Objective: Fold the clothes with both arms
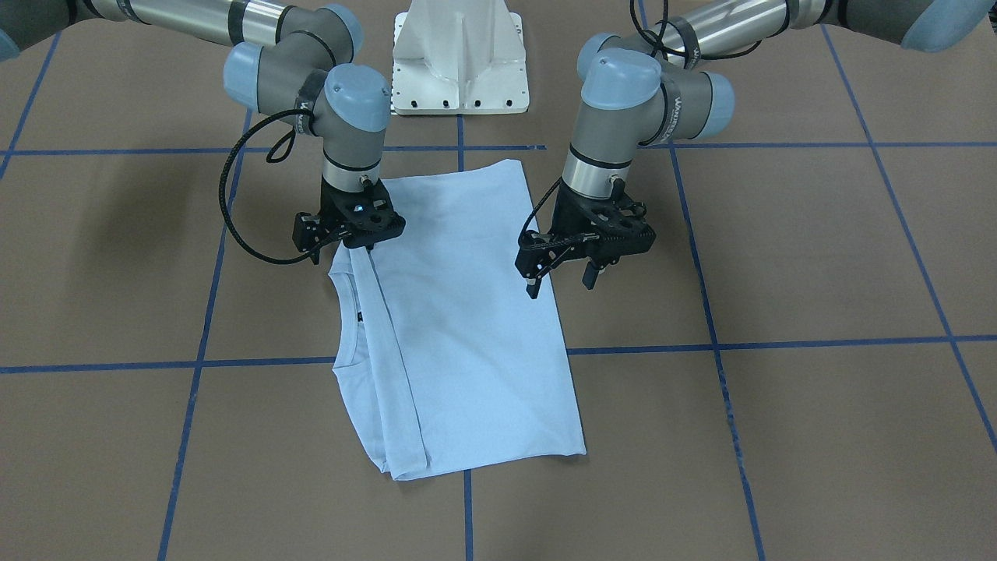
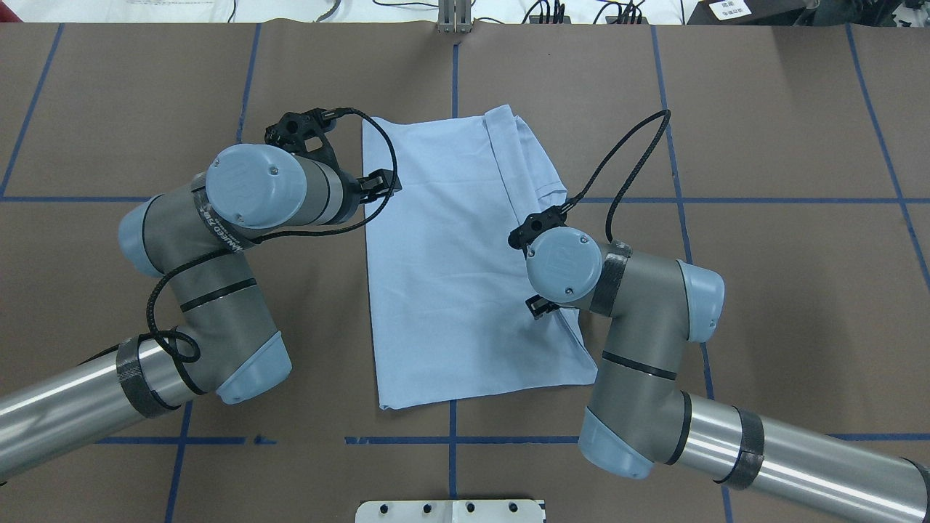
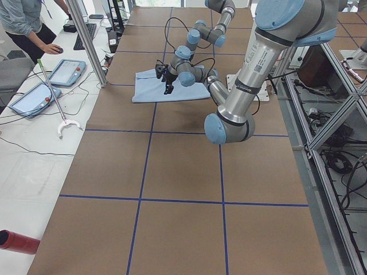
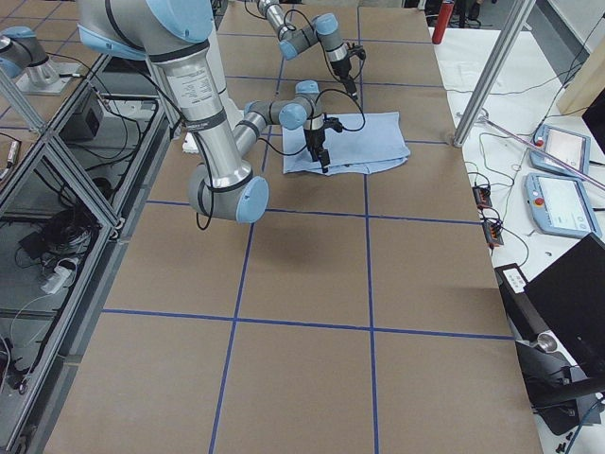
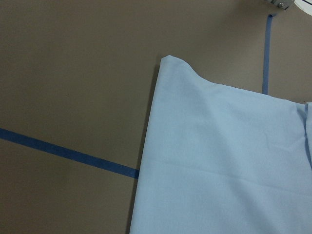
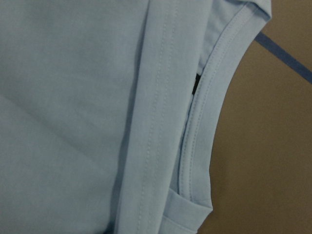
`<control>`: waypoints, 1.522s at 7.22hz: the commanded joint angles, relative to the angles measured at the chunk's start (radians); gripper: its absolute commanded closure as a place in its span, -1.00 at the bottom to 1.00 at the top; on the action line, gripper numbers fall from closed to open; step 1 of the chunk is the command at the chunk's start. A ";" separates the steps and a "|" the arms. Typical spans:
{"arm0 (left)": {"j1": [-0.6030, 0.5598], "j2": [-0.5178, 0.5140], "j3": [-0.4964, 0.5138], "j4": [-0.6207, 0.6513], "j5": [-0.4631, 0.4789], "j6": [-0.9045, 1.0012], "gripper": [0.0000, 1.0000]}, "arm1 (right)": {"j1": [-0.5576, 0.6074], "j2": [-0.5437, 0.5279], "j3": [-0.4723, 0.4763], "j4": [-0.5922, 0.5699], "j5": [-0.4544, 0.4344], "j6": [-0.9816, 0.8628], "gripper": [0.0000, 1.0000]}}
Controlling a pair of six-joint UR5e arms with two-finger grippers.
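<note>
Underneath, a flat brown paper-covered table [image 1: 818, 257] is ruled into large squares by blue tape lines [image 1: 779, 343]. Along its operators' side runs a white bench [image 3: 28, 154] with two grey-framed touch-screen tablets [image 3: 67, 71] and loose cables on it. A red cylinder [image 3: 17, 242] lies at one end and a person [image 3: 20, 23] stands at a keyboard at the other. On the robot's side stands an aluminium frame [image 3: 338, 114] hung with cables.

Seen from the operators' side, the pale blue folded T-shirt [image 1: 467, 327] lies flat mid-table between the two grippers. It forms a long rectangle whose long axis runs from the near side toward the white pedestal base [image 1: 459, 70], leaning a little off the tape grid and crossing two tape lines. Its ribbed round collar [image 6: 200, 117] opens on the long edge toward the robot's right, with a small black neck label [image 1: 361, 317] just inside it. A double-stitched hem [image 6: 151, 122] lies alongside the collar and runs down that side. The cloth is smooth, with only faint creases.

Further back, the black two-finger left gripper [image 1: 561, 288] hangs at the opposite long edge, fingers spread wide and holding nothing, one fingertip over cloth and the other over bare table. The right gripper [image 1: 360, 238] is down at the collar-side edge, toward the pedestal end; its fingers are wide open. Behind them, the grey-silver left arm [image 1: 646, 93] and right arm [image 1: 343, 101], capped in light blue, reach in from either side of the pedestal.
</note>
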 commanded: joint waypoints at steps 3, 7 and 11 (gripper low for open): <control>0.011 -0.004 0.000 -0.002 0.000 -0.003 -1.00 | 0.076 -0.022 -0.003 0.001 0.034 -0.091 -1.00; 0.013 -0.012 -0.001 0.001 0.000 -0.007 -1.00 | 0.256 -0.003 -0.021 0.002 0.181 -0.205 -1.00; 0.014 -0.018 -0.009 0.005 -0.002 -0.007 -1.00 | 0.228 0.232 -0.239 0.010 0.176 -0.173 -1.00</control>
